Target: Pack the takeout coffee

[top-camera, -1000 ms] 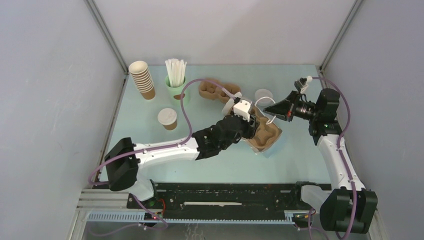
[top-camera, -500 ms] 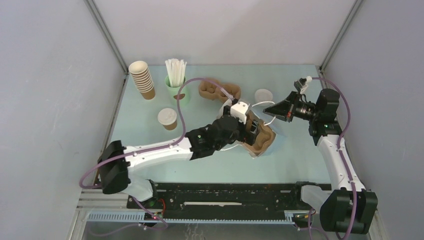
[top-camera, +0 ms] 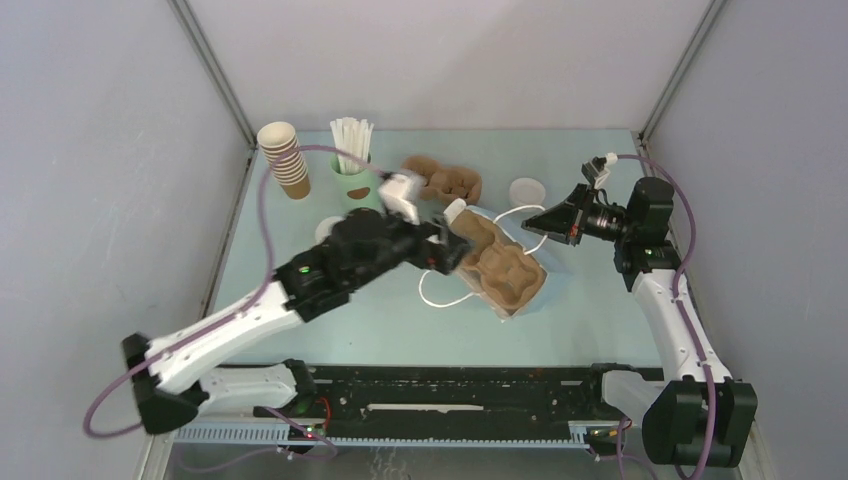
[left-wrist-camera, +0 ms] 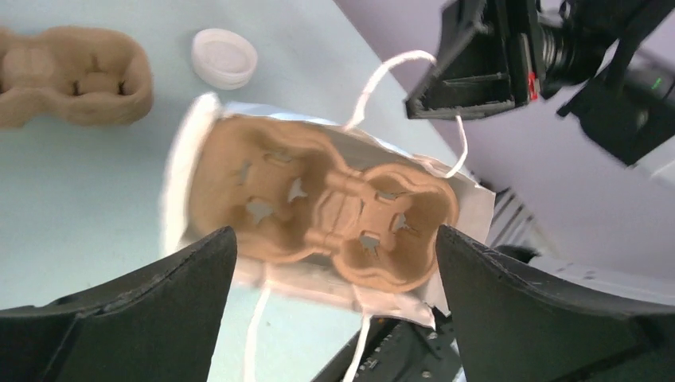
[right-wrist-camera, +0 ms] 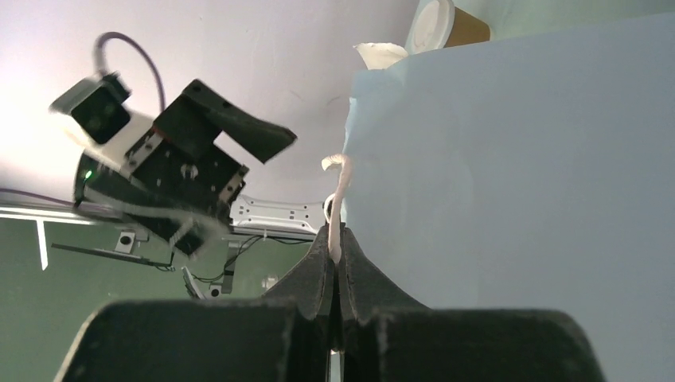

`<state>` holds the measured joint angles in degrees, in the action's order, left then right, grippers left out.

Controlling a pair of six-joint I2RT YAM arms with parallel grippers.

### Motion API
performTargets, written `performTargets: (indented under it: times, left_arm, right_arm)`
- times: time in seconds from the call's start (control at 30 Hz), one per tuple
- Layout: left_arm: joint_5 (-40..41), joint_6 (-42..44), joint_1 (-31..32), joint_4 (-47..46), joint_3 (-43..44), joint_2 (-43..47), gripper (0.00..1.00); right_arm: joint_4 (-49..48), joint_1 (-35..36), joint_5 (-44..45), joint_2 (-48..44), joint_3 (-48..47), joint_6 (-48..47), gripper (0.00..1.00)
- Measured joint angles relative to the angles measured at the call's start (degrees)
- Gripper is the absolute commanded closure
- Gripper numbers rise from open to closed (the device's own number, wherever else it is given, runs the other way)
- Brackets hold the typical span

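Note:
The takeout coffee (right-wrist-camera: 442,20), a brown cup with a white lid, shows at the top of the right wrist view. In the top view it (top-camera: 324,228) is mostly hidden behind my left arm. A pulp carrier (top-camera: 505,272) lies in an open white paper bag (left-wrist-camera: 187,151) at mid-table, and both its slots (left-wrist-camera: 334,199) are empty. My left gripper (top-camera: 445,250) is open and empty just left of the bag, its jaws (left-wrist-camera: 336,239) wide apart. My right gripper (top-camera: 535,218) is shut on the bag's white string handle (right-wrist-camera: 338,207), holding it up.
A second pulp carrier (top-camera: 445,180) and a loose white lid (top-camera: 527,190) lie behind the bag. A stack of lidless brown cups (top-camera: 283,155) and a mint-green cup of straws (top-camera: 352,165) stand at the back left. Walls close in on three sides.
My left gripper has drawn back left and up from the carrier, leaving it in the bag. The right gripper has kept its hold on the handle.

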<state>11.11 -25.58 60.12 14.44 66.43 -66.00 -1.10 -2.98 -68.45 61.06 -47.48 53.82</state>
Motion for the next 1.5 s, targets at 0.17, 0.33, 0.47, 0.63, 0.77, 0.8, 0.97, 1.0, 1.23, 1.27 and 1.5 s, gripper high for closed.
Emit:
performTargets:
  times: [0.17,0.33,0.47,0.63,0.77,0.8,0.97,1.0,1.23,1.27,1.5]
  left_arm:
    - [-7.7,-12.8,-11.2,0.2,-10.4,14.1,0.00]
    - [-14.4,-21.4,-11.8,-4.1,-18.9,15.5,0.03]
    - [-18.5,-26.2,-11.7,-6.0,-21.5,8.1,0.35]
    - [-22.8,-28.8,-11.5,-7.1,-22.3,2.3,0.77]
    - [-24.0,-29.0,-11.2,-8.3,-22.3,2.5,0.82]
    - [-24.2,-28.9,-11.2,-8.5,-22.3,2.7,0.82]
    - [-24.9,-29.0,-11.2,-9.3,-22.3,4.0,0.95]
    - [-25.0,-29.0,-11.2,-9.4,-22.3,4.2,0.96]
    - [-25.1,-28.6,-11.2,-9.2,-22.3,4.7,1.00]
    - [-25.1,-28.5,-11.2,-9.2,-22.3,4.7,1.00]
    - [-25.6,-27.9,-11.2,-8.9,-22.3,5.1,1.00]
  right_arm:
    - [0.0,0.0,0.1,0.0,0.0,0.0,1.00]
    - [0.0,0.1,0.3,0.0,0.0,0.0,1.00]
    - [0.0,0.1,0.4,0.0,0.0,0.0,1.00]
    - [0.6,0.1,0.5,0.0,-0.1,-1.1,1.00]
    - [7.9,0.1,1.9,0.0,-2.9,-5.7,0.92]
    - [9.6,0.1,2.3,0.0,-4.0,-6.9,0.90]
    - [14.8,0.1,3.8,-0.7,-7.5,-11.1,0.70]
    - [16.1,0.1,4.1,-0.8,-8.1,-12.0,0.64]
    - [36.4,0.2,14.1,-0.6,-19.6,-24.2,0.37]
    - [39.3,0.3,16.2,-0.6,-21.9,-26.0,0.35]
    - [58.6,15.0,45.0,-2.9,-40.1,-39.4,0.22]
